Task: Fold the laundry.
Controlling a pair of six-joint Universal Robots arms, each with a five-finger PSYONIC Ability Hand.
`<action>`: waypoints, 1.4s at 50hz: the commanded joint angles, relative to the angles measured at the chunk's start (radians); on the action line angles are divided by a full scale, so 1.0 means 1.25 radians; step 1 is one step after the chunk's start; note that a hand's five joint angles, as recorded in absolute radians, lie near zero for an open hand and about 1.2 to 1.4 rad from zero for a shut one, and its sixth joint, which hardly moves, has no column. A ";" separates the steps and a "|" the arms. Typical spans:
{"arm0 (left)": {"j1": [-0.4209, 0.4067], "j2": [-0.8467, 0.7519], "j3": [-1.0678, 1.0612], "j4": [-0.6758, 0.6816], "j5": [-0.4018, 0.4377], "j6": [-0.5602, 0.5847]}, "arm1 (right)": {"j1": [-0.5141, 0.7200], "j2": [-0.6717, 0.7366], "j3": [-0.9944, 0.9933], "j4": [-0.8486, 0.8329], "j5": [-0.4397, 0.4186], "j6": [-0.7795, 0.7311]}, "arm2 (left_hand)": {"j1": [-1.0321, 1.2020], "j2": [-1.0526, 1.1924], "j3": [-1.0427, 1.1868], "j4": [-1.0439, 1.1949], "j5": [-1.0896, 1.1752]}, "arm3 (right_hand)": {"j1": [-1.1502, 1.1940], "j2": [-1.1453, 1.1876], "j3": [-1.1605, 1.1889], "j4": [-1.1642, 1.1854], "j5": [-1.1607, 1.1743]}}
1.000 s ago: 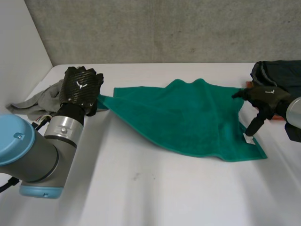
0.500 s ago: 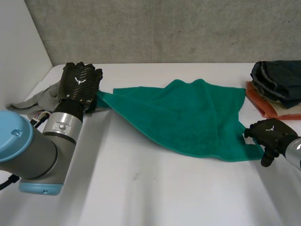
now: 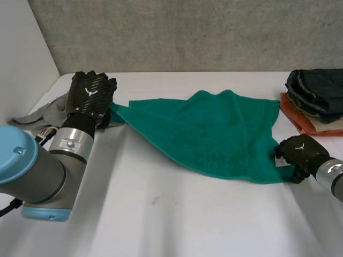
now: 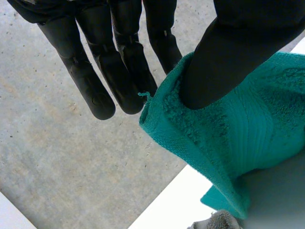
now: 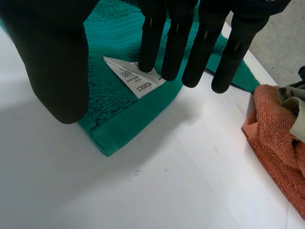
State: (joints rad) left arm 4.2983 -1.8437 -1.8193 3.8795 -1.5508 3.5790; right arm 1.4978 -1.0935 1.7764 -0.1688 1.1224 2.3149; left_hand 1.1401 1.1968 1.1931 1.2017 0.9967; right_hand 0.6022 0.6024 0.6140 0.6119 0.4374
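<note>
A green towel (image 3: 214, 134) lies spread across the table's middle. My left hand (image 3: 92, 96) holds the towel's left corner well above the table. In the left wrist view that corner (image 4: 228, 138) is pinched between the thumb (image 4: 228, 57) and the fingers (image 4: 119, 71). My right hand (image 3: 300, 152) sits over the towel's near right corner. In the right wrist view its straight fingers (image 5: 176, 43) reach down to the white label (image 5: 136, 78) on the towel (image 5: 119, 119), and the thumb (image 5: 52, 62) stands apart beside the corner. Nothing is gripped there.
A crumpled grey cloth (image 3: 45, 115) lies behind my left hand by the white side wall. At the back right a dark garment (image 3: 316, 91) rests on an orange towel (image 3: 303, 120), close to my right hand. Bare table lies in front of the towel.
My right hand came from the towel's far right edge down to its near right corner, and its fingers drew in somewhat. My left hand stayed in place with its corner.
</note>
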 commanded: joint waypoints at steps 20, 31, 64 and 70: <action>0.000 0.000 -0.001 0.000 0.000 -0.010 | 0.003 0.053 -0.081 -0.026 0.008 0.001 | 0.205 0.160 0.163 0.156 0.180 | 0.209 0.208 0.199 0.201 0.201; 0.001 -0.001 -0.002 0.000 -0.001 -0.012 | 0.004 0.110 -0.130 -0.025 0.010 0.002 | 0.205 0.160 0.163 0.156 0.180 | 0.471 0.471 0.462 0.464 0.464; 0.088 0.302 0.080 -0.554 0.024 0.018 | 0.019 -0.340 -0.362 0.607 0.172 -0.108 | 0.205 0.160 0.163 0.156 0.180 | 0.635 0.635 0.626 0.627 0.627; 0.088 0.107 0.115 -0.592 0.032 0.077 | 0.094 -0.149 -0.398 0.606 0.274 -0.122 | 0.205 0.160 0.163 0.156 0.180 | 0.635 0.635 0.626 0.627 0.627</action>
State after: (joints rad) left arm 4.4102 -1.4808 -1.7132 3.1879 -1.5224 3.6056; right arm 1.5238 -1.4990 1.3072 0.6063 1.3516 2.1806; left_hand 1.1401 1.1968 1.1932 1.2017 0.9968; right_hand 1.0970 1.1572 1.1865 1.1957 0.9924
